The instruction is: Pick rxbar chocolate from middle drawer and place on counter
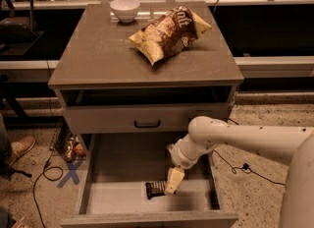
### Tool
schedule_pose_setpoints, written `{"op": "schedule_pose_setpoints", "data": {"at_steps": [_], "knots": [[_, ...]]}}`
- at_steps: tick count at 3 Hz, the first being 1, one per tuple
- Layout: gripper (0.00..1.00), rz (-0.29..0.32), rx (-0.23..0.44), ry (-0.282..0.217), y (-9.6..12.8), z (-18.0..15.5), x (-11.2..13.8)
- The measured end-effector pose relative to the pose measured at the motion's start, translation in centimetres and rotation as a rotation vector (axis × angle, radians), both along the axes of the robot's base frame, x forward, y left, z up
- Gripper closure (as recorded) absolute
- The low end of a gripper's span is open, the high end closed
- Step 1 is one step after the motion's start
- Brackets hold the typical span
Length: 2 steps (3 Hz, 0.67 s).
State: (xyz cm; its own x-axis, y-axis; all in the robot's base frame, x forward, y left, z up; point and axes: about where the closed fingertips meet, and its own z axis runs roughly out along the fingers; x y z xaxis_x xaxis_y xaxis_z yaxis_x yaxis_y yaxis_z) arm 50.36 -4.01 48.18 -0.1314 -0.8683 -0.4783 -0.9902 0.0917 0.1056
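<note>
The rxbar chocolate [155, 189], a small dark wrapper, lies flat on the pale floor of the pulled-out middle drawer [117, 200], near its front centre. My gripper [171, 183] hangs from the white arm that reaches in from the right. It points down into the drawer, and its tip is at the bar's right end, touching or almost touching it. The grey-brown counter [98, 50] tops the cabinet above.
A yellow-brown chip bag [169, 33] and a white bowl [125, 9] sit on the counter. A closed drawer front with a black handle [147, 123] is above the open drawer. A shoe [19, 148], cables and small objects lie on the floor to the left.
</note>
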Motion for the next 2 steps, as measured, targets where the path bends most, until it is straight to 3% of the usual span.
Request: {"op": "schedule_pose_setpoints", "data": {"at_steps": [2], "knots": [[0.00, 0.073, 0.055, -0.079, 1.4, -5.8, 2.2]]}}
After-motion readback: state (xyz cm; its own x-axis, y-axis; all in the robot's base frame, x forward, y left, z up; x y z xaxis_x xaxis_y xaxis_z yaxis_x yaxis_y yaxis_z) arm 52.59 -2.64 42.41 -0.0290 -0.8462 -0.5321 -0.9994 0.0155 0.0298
